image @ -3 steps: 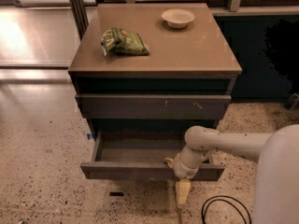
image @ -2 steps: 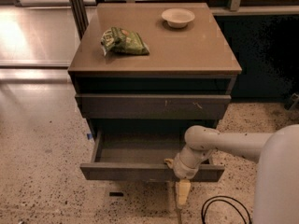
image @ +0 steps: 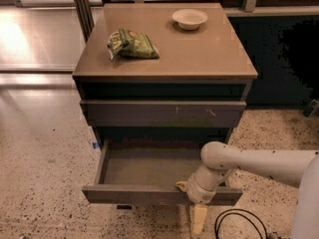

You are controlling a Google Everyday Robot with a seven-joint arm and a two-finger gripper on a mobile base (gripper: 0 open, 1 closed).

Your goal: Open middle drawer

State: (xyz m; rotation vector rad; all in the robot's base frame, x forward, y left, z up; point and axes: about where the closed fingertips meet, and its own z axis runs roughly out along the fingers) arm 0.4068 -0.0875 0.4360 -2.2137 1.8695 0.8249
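We see the gripper [image: 195, 203] at the front edge of the middle drawer [image: 134, 194], right of that edge's centre. A pale, rounded part of it hangs down in front of the panel. The jaws are spread wide. The smooth, cream, tube-shaped arm [image: 259, 166] reaches in from the jaws' right.

The middle drawer stands pulled out, directly behind the jaws. It is a wide, shallow box with a flat, handleless dark grey-brown front and a plain matte grey tray stretching back from the jaws. Its long axis runs left to right, and its front faces us.

Above and behind the jaws sits a closed drawer front [image: 162, 113] with pale scratch marks, flush in the cabinet [image: 87, 128]. Higher still is the smooth tan surface [image: 209, 54]. On it a crinkled green snack bag [image: 132, 44] lies up and left of the jaws, and a round white bowl [image: 189, 19] sits farthest back. They are well apart.

Below and right of the jaws a black cable [image: 239, 222] loops on the speckled terrazzo floor [image: 45, 183].
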